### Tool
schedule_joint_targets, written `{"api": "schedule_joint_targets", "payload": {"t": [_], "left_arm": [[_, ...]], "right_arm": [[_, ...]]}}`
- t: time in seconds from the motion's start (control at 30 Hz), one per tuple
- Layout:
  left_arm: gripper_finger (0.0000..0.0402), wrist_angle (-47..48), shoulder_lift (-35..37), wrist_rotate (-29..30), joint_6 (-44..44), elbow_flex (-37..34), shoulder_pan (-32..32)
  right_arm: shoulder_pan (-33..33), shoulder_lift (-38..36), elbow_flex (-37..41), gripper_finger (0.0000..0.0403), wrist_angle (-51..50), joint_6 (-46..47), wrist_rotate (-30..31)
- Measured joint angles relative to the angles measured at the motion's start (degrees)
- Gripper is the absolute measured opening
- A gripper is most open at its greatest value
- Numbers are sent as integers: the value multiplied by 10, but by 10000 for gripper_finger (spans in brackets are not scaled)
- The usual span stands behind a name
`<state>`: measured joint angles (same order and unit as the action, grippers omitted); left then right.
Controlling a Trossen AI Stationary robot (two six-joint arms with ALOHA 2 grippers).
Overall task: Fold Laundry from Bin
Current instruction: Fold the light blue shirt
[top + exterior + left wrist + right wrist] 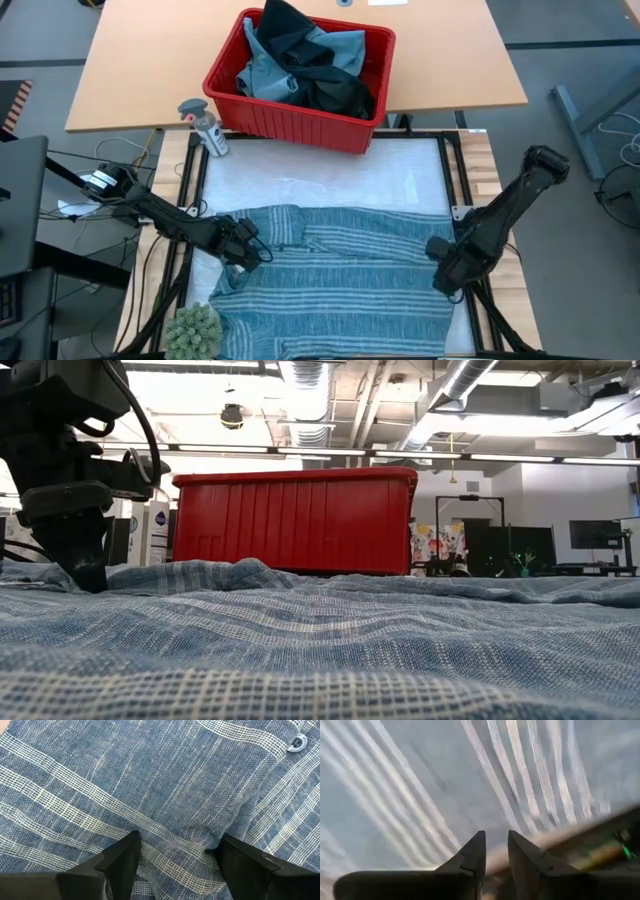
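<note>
Left pincer (250, 247) spread on striped shirt's (340, 285) edge; right pincer (443, 268) slightly parted

Bin (262, 118) (and bottle (207, 128)) block table's far edge.

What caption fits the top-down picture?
Two claws, left and right, over a striped shirt below the red bin.

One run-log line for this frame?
striped shirt spread flat | left gripper open on it | right gripper at its edge | bin holds laundry
</note>
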<state>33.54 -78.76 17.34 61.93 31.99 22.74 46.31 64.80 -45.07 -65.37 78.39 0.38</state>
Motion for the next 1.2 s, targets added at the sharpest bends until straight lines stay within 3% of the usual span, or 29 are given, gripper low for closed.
{"api": "schedule_joint_targets", "payload": {"t": [0.1,0.2,0.47,1.2], "left_arm": [[245,0,0,0,0,0,0],[245,0,0,0,1,0,0],[245,0,0,-2,0,0,0],[245,3,0,-8,-39,0,0]], "right_arm": [[-31,-32,-12,70,-1,42,97],[-86,-33,-1,23,0,45,143],[-205,44,20,15,47,-68,119],[-315,257,20,15,4,-109,115]]}}
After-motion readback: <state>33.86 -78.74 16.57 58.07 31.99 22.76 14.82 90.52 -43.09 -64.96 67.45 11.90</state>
